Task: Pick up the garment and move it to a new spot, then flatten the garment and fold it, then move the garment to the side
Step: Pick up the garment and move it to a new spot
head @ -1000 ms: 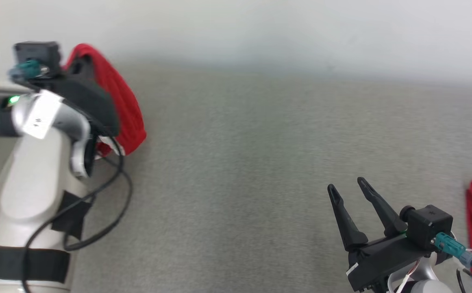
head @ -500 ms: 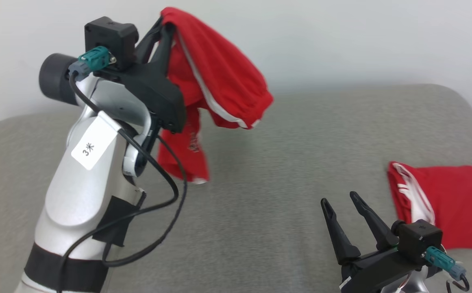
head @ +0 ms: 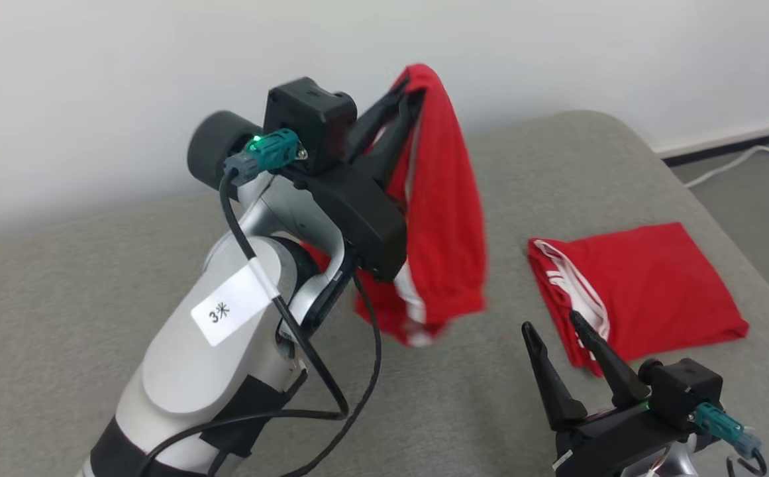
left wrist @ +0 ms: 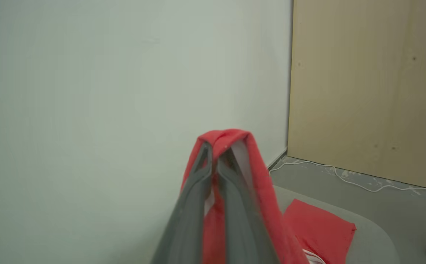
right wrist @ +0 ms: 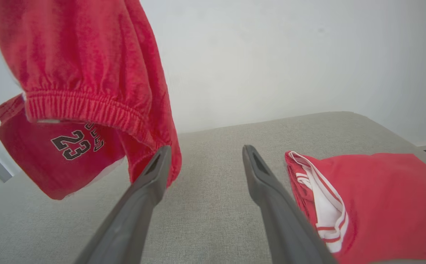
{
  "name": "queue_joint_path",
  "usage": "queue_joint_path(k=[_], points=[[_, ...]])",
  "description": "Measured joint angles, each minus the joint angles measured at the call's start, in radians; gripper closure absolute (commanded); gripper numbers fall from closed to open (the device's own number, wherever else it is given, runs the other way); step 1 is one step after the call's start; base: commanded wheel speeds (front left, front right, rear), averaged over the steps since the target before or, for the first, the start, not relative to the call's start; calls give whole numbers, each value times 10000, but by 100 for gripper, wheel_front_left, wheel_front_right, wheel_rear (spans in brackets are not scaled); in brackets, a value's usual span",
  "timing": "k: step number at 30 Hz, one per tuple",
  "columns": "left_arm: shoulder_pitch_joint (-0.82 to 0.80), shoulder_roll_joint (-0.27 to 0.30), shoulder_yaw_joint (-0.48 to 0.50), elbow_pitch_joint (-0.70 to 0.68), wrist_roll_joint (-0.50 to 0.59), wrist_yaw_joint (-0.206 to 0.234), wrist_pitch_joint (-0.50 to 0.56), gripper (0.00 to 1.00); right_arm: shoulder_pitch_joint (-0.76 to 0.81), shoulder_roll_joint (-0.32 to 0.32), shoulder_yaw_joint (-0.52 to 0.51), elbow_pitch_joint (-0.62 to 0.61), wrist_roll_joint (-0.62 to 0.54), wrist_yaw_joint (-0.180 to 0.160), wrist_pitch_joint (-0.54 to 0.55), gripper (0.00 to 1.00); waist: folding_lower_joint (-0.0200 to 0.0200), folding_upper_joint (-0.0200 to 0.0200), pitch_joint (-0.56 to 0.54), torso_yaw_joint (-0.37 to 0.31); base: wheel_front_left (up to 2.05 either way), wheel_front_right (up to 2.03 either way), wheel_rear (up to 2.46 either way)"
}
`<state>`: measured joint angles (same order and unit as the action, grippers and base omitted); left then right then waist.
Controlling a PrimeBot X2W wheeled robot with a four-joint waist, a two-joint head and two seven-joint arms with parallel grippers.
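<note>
A red garment (head: 444, 218) with white stripes hangs in the air above the grey cushion (head: 93, 298), draped over my left gripper (head: 405, 94), which is shut on its top fold. In the left wrist view the red cloth (left wrist: 231, 137) wraps the closed fingertips (left wrist: 202, 167). The right wrist view shows the hanging garment (right wrist: 84, 77) with an elastic waistband and the number 23. My right gripper (head: 552, 324) stands open low at the right, nothing between its fingers (right wrist: 146, 190), just right of the dangling cloth.
A second red garment (head: 642, 285), folded flat with white trim, lies on the cushion's right side, beside my right gripper. A white wall rises behind. At the far right are grey floor, a white cable (head: 742, 159) and a wooden panel (left wrist: 367, 84).
The head camera has swung and the whole picture has shifted. My left gripper has carried the garment up and rightward, toward the cushion's middle. The right gripper stays open but moves too.
</note>
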<state>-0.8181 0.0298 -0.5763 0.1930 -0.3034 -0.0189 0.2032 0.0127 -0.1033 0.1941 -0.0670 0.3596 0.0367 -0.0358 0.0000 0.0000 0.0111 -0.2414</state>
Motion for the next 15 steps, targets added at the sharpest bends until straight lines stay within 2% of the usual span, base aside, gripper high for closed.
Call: queue_joint_path(k=[4,9,15], points=[[49,6,-119,545,-290,299,40,100,4,-63,-174,-25,40,0,-102,0,-1,0,121,-360,0,0,0],[504,54,462,1954,-136,562,165,100,35,-115,-330,-54,88,-2,-205,0,0,0,415,-446,0,0,0],[1678,1177,790,3568,-94,656,242,100,14,-130,-391,-48,88,-2,-347,0,1,0,613,-198,0,0,0]])
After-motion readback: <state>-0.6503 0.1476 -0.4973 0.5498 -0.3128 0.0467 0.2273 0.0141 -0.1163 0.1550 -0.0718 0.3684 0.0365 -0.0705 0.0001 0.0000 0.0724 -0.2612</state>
